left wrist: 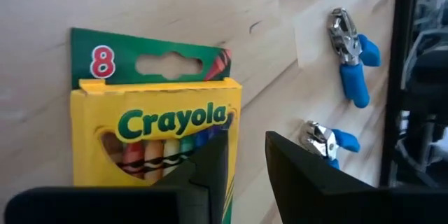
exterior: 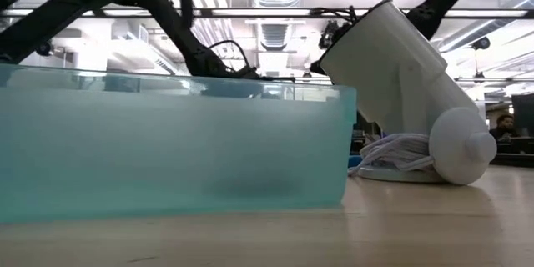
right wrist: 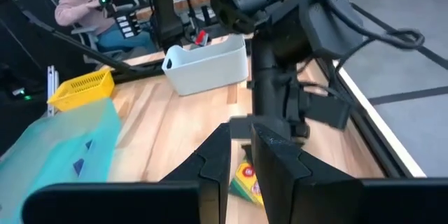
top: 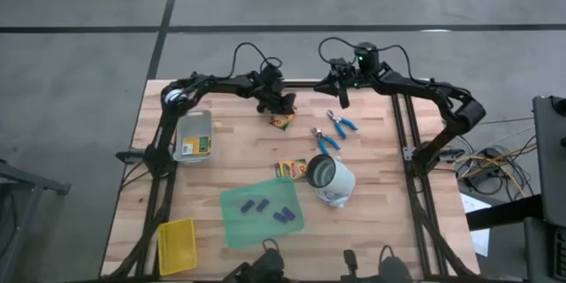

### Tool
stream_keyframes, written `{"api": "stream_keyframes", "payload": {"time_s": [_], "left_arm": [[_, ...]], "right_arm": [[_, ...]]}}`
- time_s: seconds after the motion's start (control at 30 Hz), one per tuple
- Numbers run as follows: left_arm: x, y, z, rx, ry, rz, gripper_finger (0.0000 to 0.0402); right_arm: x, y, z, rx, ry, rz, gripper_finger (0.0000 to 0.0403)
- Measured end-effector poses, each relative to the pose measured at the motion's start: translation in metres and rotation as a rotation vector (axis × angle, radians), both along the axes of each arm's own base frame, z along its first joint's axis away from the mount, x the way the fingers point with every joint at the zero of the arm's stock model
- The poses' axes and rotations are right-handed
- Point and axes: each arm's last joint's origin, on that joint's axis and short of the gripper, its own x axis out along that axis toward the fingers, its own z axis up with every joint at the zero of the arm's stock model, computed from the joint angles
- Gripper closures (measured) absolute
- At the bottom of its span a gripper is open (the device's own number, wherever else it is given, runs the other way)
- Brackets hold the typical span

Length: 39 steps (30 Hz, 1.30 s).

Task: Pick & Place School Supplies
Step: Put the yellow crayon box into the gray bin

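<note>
A: Hovering over the far side of the desk (top: 371,155), the left gripper (top: 285,104) has its jaws narrowly parted just above a crayon box (left wrist: 157,143), apparently not gripping it.

B: And the right gripper (top: 340,95)?

A: Raised nearby, jaws nearly together, empty. Two blue-handled tools (top: 332,131) lie beside the box.

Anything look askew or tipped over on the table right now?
Yes: the white cup-like object near the table's middle stands on its base with its cylindrical part tilted, beside a crayon box. In the low view it leans at a slant, a white cord bunched under it.
</note>
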Motion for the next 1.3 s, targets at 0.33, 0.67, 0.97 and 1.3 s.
{"api": "stream_keyframes", "payload": {"time_s": [0.33, 0.67, 0.97, 1.3], "left_arm": [[0.014, -0.007, 0.012, 0.011, -0.017, 0.002, 0.0298], [0.017, -0.012, 0.035, 0.008, -0.093, -0.141, 0.0298], [-0.017, 0.001, 0.063, 0.051, 0.207, -0.028, 0.0298], [-0.031, 0.003, 0.046, 0.097, 0.325, -0.035, 0.0298]], "right_arm": [[-0.001, 0.001, -0.001, -0.024, -0.003, 0.006, 0.0346], [-0.001, 0.001, -0.001, -0.036, -0.006, 0.009, 0.0346], [-0.001, 0.001, -0.001, -0.034, -0.007, 0.011, 0.0346], [-0.001, 0.001, 0.000, -0.038, -0.009, 0.010, 0.0346]]}}
